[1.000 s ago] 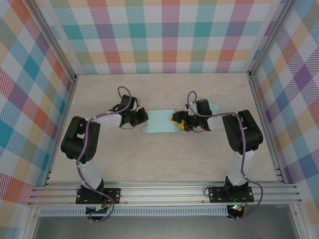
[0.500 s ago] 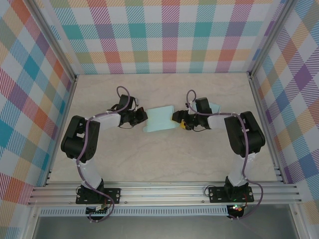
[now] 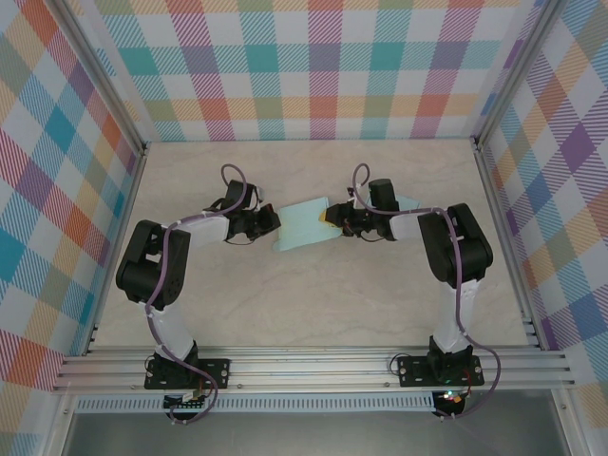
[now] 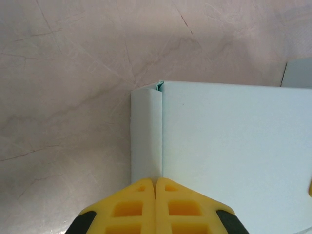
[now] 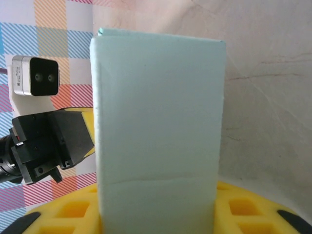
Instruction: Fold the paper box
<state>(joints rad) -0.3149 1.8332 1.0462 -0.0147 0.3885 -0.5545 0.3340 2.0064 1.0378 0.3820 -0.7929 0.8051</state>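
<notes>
The paper box (image 3: 304,228) is pale teal and lies mid-table, turned slightly so its right end points toward the back. My left gripper (image 3: 273,223) is at its left end, and my right gripper (image 3: 331,218) is at its right end. In the left wrist view the yellow fingers (image 4: 141,202) are pressed together at the seam between a narrow flap (image 4: 146,131) and the wide panel (image 4: 234,151). In the right wrist view a box panel (image 5: 158,122) stands between my right gripper's (image 5: 158,207) yellow fingers (image 5: 253,209), touching both.
Another pale teal sheet (image 3: 410,201) lies behind the right arm. Plaid walls and metal rails (image 3: 494,218) enclose the table. The left arm's wrist camera (image 5: 34,80) faces the right gripper from just across the box.
The right gripper has slid back and left onto the box's right end and closed in on it. That end of the box has swung toward the back. The left gripper stayed shut in place.
</notes>
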